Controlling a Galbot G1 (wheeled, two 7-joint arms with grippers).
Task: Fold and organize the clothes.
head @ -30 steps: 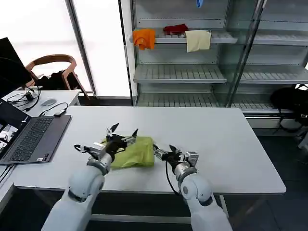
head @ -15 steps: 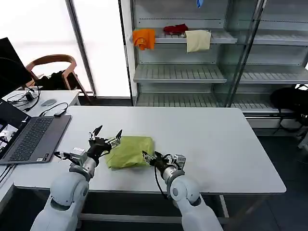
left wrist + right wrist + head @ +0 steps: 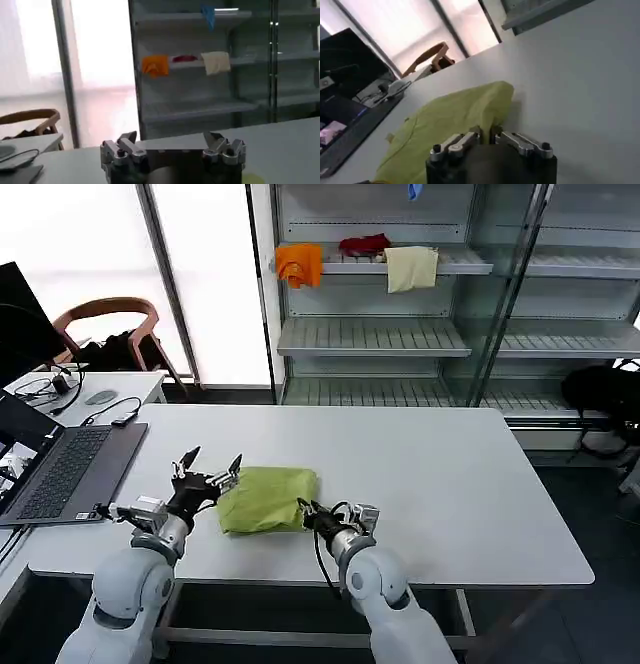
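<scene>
The lime yellow-green T-shirt (image 3: 266, 496) lies folded into a small bundle near the front of the white table (image 3: 450, 484). My left gripper (image 3: 212, 465) hovers just left of it, open wide, with nothing between its fingers (image 3: 127, 142). My right gripper (image 3: 306, 513) is at the shirt's near right corner. In the right wrist view its fingers (image 3: 470, 139) stand close together, with the edge of the shirt (image 3: 455, 120) pinched at their tips. A sliver of the shirt (image 3: 253, 179) also shows in the left wrist view.
An open laptop (image 3: 62, 469) sits at the table's left edge, close to my left arm. Behind the table stands a shelf rack with an orange cloth (image 3: 299, 264), a red cloth (image 3: 365, 244) and a cream cloth (image 3: 411, 268). A wooden chair (image 3: 108, 314) is at the back left.
Both arms have drawn back and to the left. The left gripper came off the shirt and now hovers beside it. The right gripper slid in to the shirt's near right corner.
</scene>
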